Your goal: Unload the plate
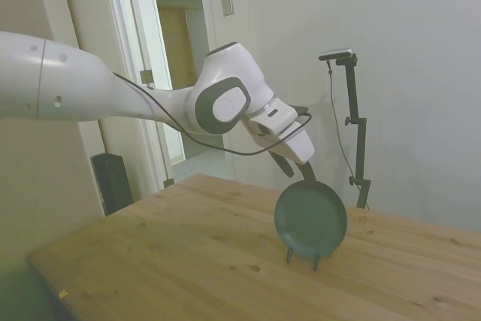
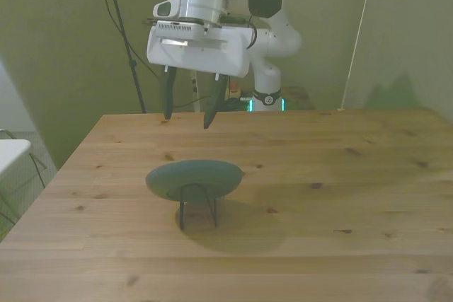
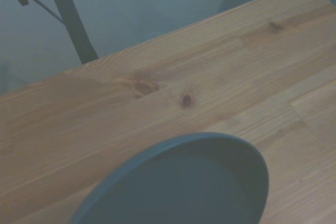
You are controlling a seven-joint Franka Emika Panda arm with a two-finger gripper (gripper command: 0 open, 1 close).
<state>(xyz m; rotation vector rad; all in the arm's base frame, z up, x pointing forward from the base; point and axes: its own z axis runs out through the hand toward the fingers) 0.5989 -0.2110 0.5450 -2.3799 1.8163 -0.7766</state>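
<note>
The dark teal-green plate [image 1: 310, 219] [image 2: 195, 178] leans propped on edge in a thin dark wire stand [image 1: 301, 255] [image 2: 198, 208], near the middle of the wooden table [image 1: 188, 261] [image 2: 340, 175]. My gripper [image 1: 298, 171] [image 2: 188, 119] hangs just above the plate's upper rim, angled down toward it. It is open, with nothing between its fingers, and does not touch the plate. The wrist view shows the plate's rim and inside [image 3: 189, 187] close up, with bare table beyond it.
A dark box [image 1: 113, 182] stands on the floor past the table's far corner, beside a doorway [image 1: 176, 73]. A white surface [image 2: 10, 153] sits off the table at the front view's left edge.
</note>
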